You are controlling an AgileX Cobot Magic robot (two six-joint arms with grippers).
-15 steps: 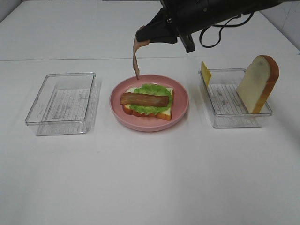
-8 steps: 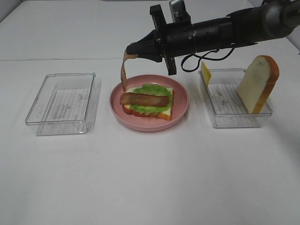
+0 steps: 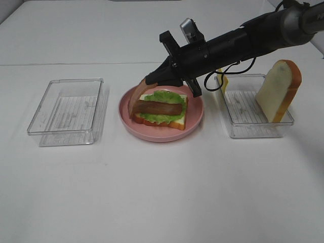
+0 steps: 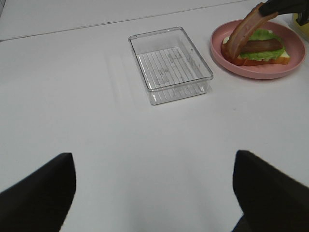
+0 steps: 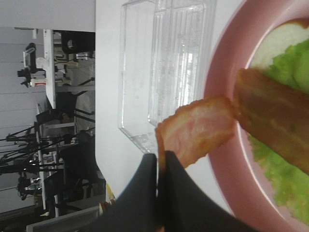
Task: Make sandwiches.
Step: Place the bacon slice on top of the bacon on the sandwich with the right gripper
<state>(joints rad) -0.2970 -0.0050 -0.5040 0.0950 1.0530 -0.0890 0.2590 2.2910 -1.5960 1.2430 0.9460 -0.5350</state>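
R gripper [image 3: 150, 79] clamped shut on top end of bacon strip [image 3: 134, 97]. Strip hangs down-left from jaws, low end at edge of sandwich [image 3: 162, 116] on pink plate [image 3: 163, 136]. Prob. needs laying alongside other strip [image 3: 158, 108]. L gripper [image 4: 154, 193] wide open, well apart.

The plate [image 3: 152, 135] is pink, the lettuce [image 3: 161, 118] green, the lying bacon strip [image 3: 161, 108] reddish brown, the held bacon strip [image 3: 133, 98] paler and pinkish. The bread slices [image 3: 277, 91] are white with orange-brown crust. The cheese [image 3: 221, 80] is yellow, the trays [image 3: 66, 109] clear with ribbed lines, the table [image 3: 162, 192] white, the right claw [image 3: 149, 80] black.
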